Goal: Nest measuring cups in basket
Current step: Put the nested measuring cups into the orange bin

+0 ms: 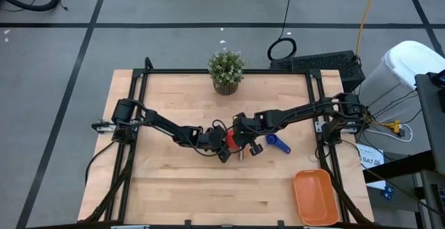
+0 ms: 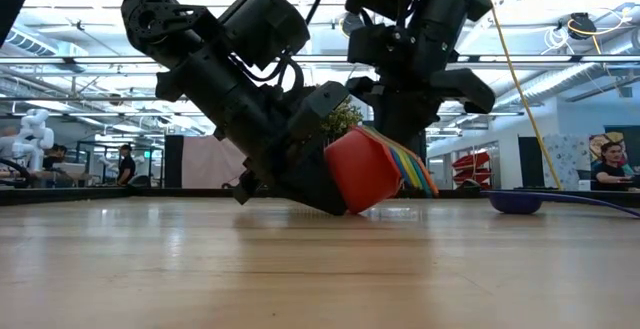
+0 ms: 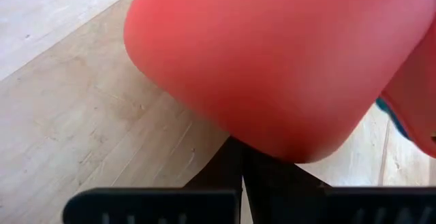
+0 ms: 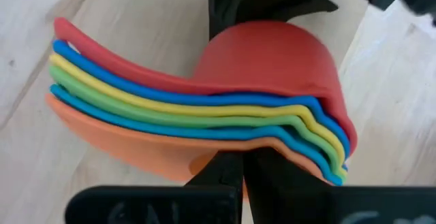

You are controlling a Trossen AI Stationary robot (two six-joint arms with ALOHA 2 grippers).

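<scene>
Stack: nested plastic measuring cups (image 4: 204, 115), red outermost, tilted just above mid-table.
Left gripper (image 1: 221, 140): shut, resting against the stack's red bowl side.
Right gripper (image 1: 242, 137): shut at the stack's orange innermost cup.
Loose cup: dark blue plastic scoop (image 1: 278, 143) lies beside them.
Basket: shallow orange plastic tray (image 1: 316, 197), well apart at the table's near right corner.

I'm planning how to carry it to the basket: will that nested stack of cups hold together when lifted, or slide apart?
The nested stack of cups probably stays together, since the handles lie layered closely. Smooth plastic may slip, though. It is tilted on the table, so it may roll or tip if nudged by the left pincer and right pincer.
</scene>
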